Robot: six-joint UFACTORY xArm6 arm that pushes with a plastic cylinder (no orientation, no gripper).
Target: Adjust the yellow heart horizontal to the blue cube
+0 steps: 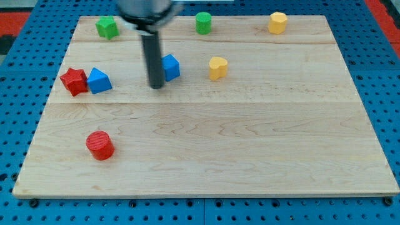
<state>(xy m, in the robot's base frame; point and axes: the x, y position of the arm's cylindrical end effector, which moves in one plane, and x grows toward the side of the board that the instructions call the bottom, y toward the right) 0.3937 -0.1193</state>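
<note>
Camera view: yellow heart [217,67] well right of my tip [156,87], end effector rod beside blue cube [170,67], gripping nothing.

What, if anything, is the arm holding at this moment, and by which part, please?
Nothing is held: I have only a rod. My tip rests on the board just left of the blue cube, apart from the yellow heart.

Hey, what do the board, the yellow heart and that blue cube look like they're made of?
The board looks like pale, unvarnished wood: visible grain and plank seams. The yellow heart and blue cube look like matte moulded or printed plastic: flat uniform colour, no grain, though foam can't be ruled out. My tip sits just left of the cube.
</note>
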